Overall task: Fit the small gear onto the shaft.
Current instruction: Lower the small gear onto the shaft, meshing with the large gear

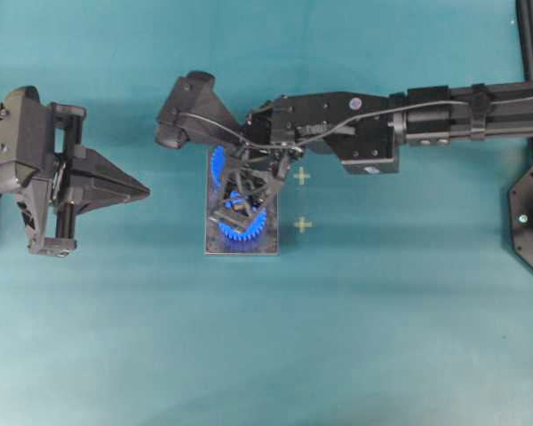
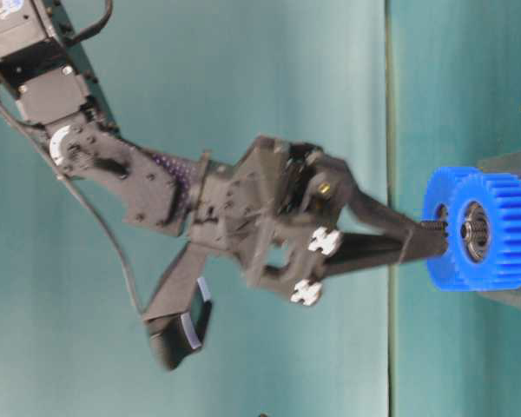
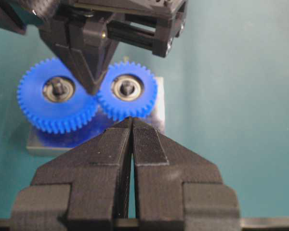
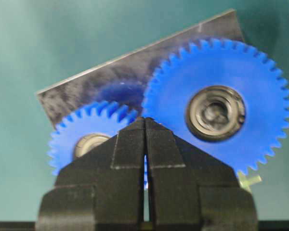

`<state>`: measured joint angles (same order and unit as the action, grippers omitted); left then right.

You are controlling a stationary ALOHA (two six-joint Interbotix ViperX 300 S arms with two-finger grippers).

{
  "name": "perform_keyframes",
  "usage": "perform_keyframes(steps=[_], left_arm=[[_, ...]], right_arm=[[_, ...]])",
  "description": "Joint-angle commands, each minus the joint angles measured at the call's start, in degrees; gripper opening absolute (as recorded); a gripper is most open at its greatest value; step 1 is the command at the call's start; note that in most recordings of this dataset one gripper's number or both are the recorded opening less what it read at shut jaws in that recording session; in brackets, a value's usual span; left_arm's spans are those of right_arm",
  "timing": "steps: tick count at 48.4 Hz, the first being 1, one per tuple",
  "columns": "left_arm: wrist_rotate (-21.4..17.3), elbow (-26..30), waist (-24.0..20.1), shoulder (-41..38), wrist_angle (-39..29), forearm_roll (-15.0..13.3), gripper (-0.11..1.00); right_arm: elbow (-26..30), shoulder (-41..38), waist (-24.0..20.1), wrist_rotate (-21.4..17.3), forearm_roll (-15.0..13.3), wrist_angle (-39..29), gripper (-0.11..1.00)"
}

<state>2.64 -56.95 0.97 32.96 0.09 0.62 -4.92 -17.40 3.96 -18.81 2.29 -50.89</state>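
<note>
— Where did the small bright blue toothed plastic gear [image 3: 127, 97] sit when you looked?

— I saw it lying flat on the grey rectangular metal plate [image 4: 86, 94], its teeth meshed with the larger blue gear [image 4: 216, 103] beside it. In my left wrist view the silver-grey metal shaft [image 3: 126, 87] showed at the centre of its bearing hub, so the gear was around the peg.

— And the right gripper [image 3: 92, 89]?

— Its fingers were pressed together with nothing between them. The joined tips pointed down at the spot where the two gears met; whether they touched the plastic, I could not tell.

— The left gripper [image 1: 140, 190]?

— Pinched closed too, and empty. It hung over the teal tabletop [image 1: 382, 337], well apart from the plate, tips aimed towards it.
</note>
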Motion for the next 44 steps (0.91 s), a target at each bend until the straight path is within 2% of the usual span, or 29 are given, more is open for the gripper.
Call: perform_keyframes(steps=[1, 11, 19, 25, 28, 33, 44], left_arm=[[0.1, 0.6, 0.0, 0.3, 0.5, 0.1, 0.0], [0.1, 0.6, 0.0, 0.4, 0.6, 0.2, 0.0], [0.1, 0.5, 0.0, 0.4, 0.6, 0.1, 0.0], [0.1, 0.4, 0.0, 0.2, 0.5, 0.2, 0.0], [0.1, 0.4, 0.0, 0.2, 0.6, 0.1, 0.0], [0.0, 0.5, 0.0, 0.2, 0.6, 0.1, 0.0], [0.0, 0.7, 0.0, 0.5, 0.5, 0.2, 0.0]], right_arm=[[-1.3, 1.9, -0.5, -0.2, 0.4, -0.5, 0.0], [-4.7, 5.0, -3.2, -1.9, 2.2, -0.9, 0.0], [-6.2, 8.4, -6.3, -6.2, 1.8, -2.1, 0.0], [-5.3, 9.4, -6.2, -7.6, 0.4, -1.1, 0.0], [-4.1, 9.0, -5.3, -7.5, -0.7, 0.1, 0.0], [-2.1, 7.2, -3.9, -6.9, -1.0, 1.5, 0.0], [3.1, 1.1, -2.4, -2.6, -1.0, 1.9, 0.0]])
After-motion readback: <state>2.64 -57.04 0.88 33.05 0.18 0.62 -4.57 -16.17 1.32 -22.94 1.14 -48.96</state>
